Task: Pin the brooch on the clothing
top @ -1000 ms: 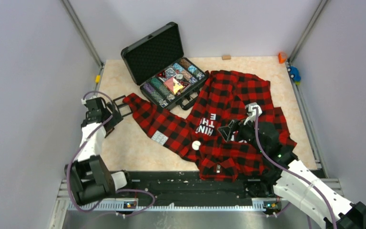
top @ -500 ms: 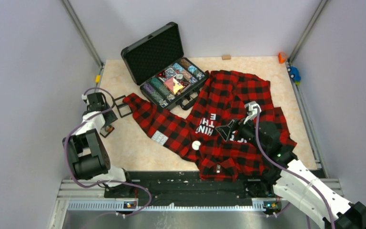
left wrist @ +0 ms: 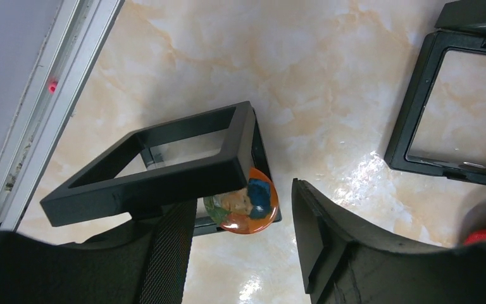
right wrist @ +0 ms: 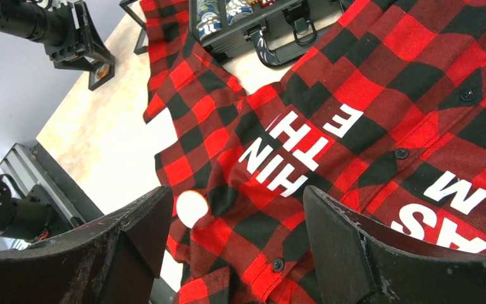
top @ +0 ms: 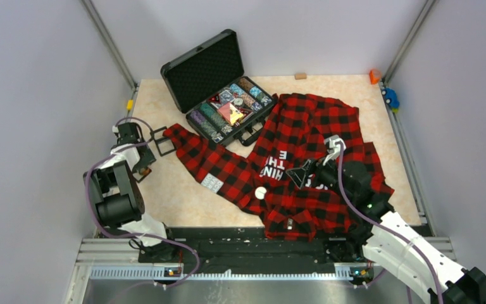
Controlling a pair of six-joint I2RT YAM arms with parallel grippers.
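The brooch (left wrist: 248,201) is a round orange badge with a painted face and a blue patch. It lies in a small open black frame box (left wrist: 164,158) on the marble table, and also shows in the top view (top: 143,170). My left gripper (left wrist: 240,250) is open just above it, one finger on each side, at the table's left edge (top: 139,159). The clothing (top: 310,133), a red-and-black checked shirt with white lettering, lies spread at centre right. My right gripper (right wrist: 237,234) is open and empty well above the shirt's lettering (top: 300,172).
An open black case (top: 228,104) of patterned items stands at the back, touching the shirt's sleeve. A second black frame (top: 163,140) lies beside the brooch box. A white disc (top: 261,192) sits on the shirt. Small toys (top: 386,95) and a wooden block (top: 300,75) lie at the far edge.
My left arm's elbow has folded up and back, and its gripper has shifted over the brooch box. The right arm and shirt have barely moved.
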